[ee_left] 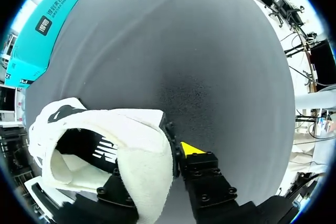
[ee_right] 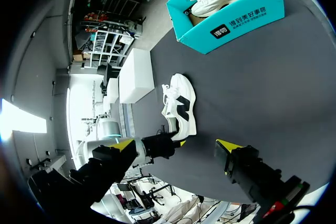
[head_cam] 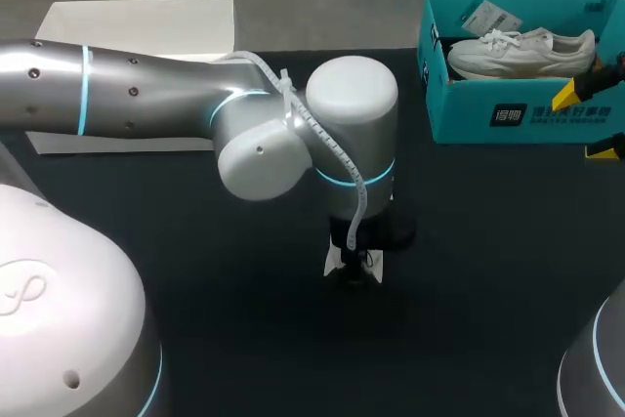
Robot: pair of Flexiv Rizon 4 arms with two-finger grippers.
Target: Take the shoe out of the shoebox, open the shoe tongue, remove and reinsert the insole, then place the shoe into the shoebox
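Note:
A white shoe with black side marks [ee_right: 181, 103] lies on the dark table, out of the box. In the left wrist view its heel [ee_left: 149, 156] fills the gap of my left gripper [ee_left: 155, 163]. One yellow-tipped finger [ee_left: 191, 149] presses the heel's outside, and the other reaches inside the shoe. In the head view my left arm covers most of this shoe [head_cam: 337, 261]. The teal shoebox [head_cam: 469, 109] stands at the far right and holds a second white shoe [head_cam: 518, 51]. My right gripper [ee_right: 176, 145] hangs open near the box, apart from both shoes.
A white box [head_cam: 146, 26] lies at the far left of the table. My left arm's elbow [head_cam: 293, 134] hangs over the table's middle. In the head view the right gripper [head_cam: 591, 124] shows at the right edge, just in front of the shoebox.

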